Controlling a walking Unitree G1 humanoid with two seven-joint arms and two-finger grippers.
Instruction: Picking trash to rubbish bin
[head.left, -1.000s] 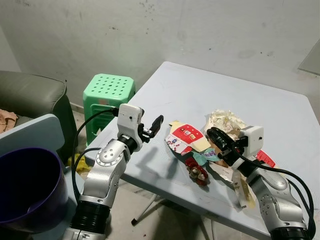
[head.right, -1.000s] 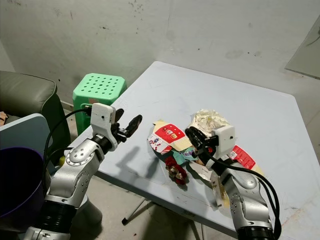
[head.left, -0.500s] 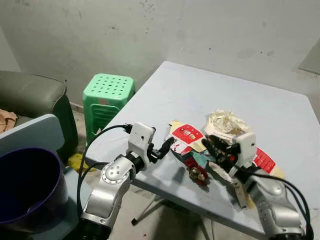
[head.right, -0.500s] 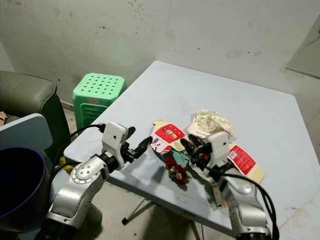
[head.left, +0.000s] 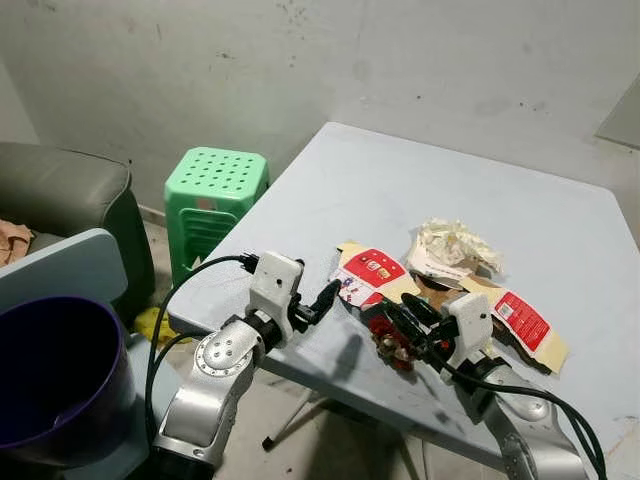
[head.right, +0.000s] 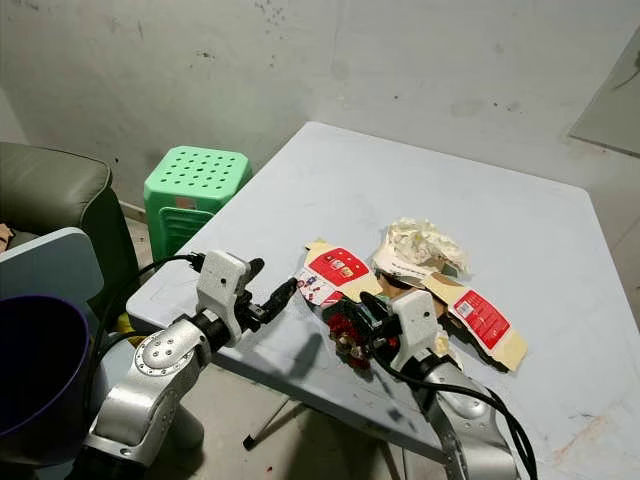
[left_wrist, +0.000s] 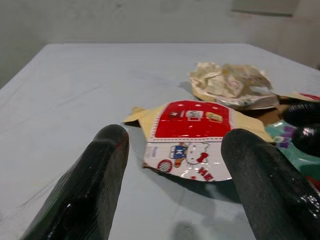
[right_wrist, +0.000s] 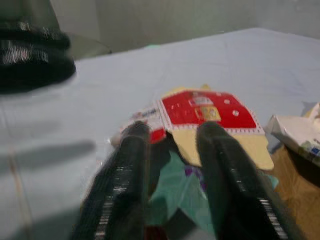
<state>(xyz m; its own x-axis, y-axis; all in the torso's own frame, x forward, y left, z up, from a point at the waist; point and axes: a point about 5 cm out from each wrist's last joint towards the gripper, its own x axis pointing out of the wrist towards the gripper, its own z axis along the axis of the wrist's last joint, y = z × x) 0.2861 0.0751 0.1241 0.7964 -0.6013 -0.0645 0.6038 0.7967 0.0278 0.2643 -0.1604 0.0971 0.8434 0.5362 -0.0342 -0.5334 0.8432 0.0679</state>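
Trash lies in a heap on the pale blue table (head.left: 400, 190): a flattened red-and-white carton (head.left: 372, 270), crumpled cream paper (head.left: 452, 245), a long red-and-tan packet (head.left: 520, 320), a teal wrapper (right_wrist: 180, 192) and a dark red crumpled wrapper (head.left: 392, 342). My left gripper (head.left: 326, 297) hovers low near the table's front left edge, open and pointing at the carton (left_wrist: 192, 132). My right gripper (head.left: 405, 315) reaches in low over the teal and dark red wrappers, its fingers (right_wrist: 134, 150) apart with nothing held. The purple rubbish bin (head.left: 50, 370) stands on a pale blue chair at my lower left.
A green plastic stool (head.left: 215, 190) stands beside the table's left edge. A dark sofa (head.left: 60, 200) is further left, with a pale blue panel (head.left: 70, 265) behind the bin. A table leg (head.left: 295, 415) shows under the front edge.
My left gripper has dropped from a raised pose and moved toward the carton. My right gripper has slid left and toward me, from the crumpled paper to the wrappers, uncovering the long packet.
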